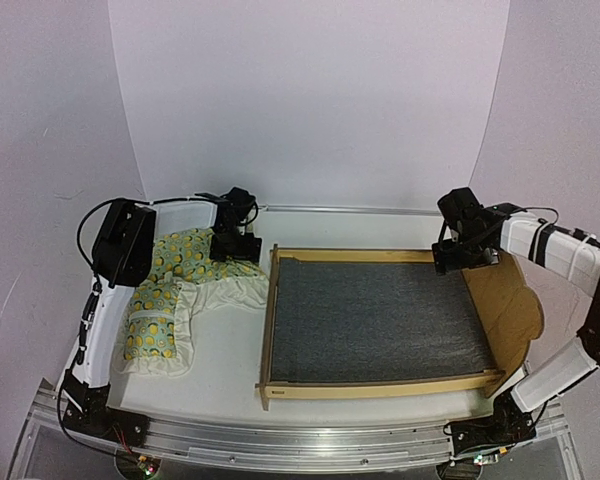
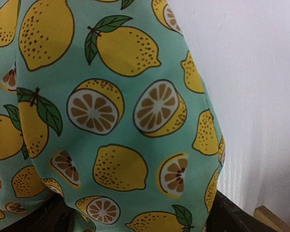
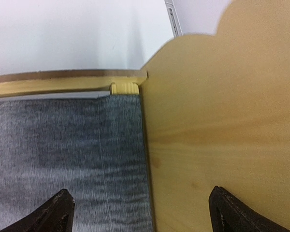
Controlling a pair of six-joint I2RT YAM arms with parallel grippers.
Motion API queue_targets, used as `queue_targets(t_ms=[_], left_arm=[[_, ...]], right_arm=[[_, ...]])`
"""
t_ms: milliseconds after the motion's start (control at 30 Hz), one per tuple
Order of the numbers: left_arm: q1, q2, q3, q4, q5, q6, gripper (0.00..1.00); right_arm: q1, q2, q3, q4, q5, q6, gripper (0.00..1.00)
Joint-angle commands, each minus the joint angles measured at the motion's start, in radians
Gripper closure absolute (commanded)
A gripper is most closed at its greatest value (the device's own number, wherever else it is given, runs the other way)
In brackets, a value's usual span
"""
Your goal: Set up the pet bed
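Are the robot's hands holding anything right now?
Nothing is held. The left gripper is open at the lemon quilt, the right gripper open over the pet bed.

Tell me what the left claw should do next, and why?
Probably lower the open left claw and pinch the lemon-print ruffled quilt just beneath it, since the light plywood pet bed shows its dark grey felt base bare.

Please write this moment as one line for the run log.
left hand: open, low over lemon-print bedding | right hand: open, above pet bed at headboard corner | bed base bare, bedding beside it
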Motion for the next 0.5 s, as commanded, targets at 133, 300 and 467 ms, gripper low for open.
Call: queue_targets(t_ms=[133, 300, 467], left_arm=[[0.074, -0.021, 0.031, -0.044, -0.021, 0.047, 0.63], [0.103, -0.181, 0.029, -0.045, 0.044, 0.082, 0.9], [0.123, -0.351, 0.005, -0.045, 0.136, 0.104, 0.96]], right_arm=[[-0.015, 0.13, 0.157, 0.114, -0.11, -0.15, 0.02], [0.048, 0.176, 0.225, 0.109, -0.264, -0.126, 0.02], [0.182, 0.226, 0.326, 0.086, -0.375, -0.086, 0.02]])
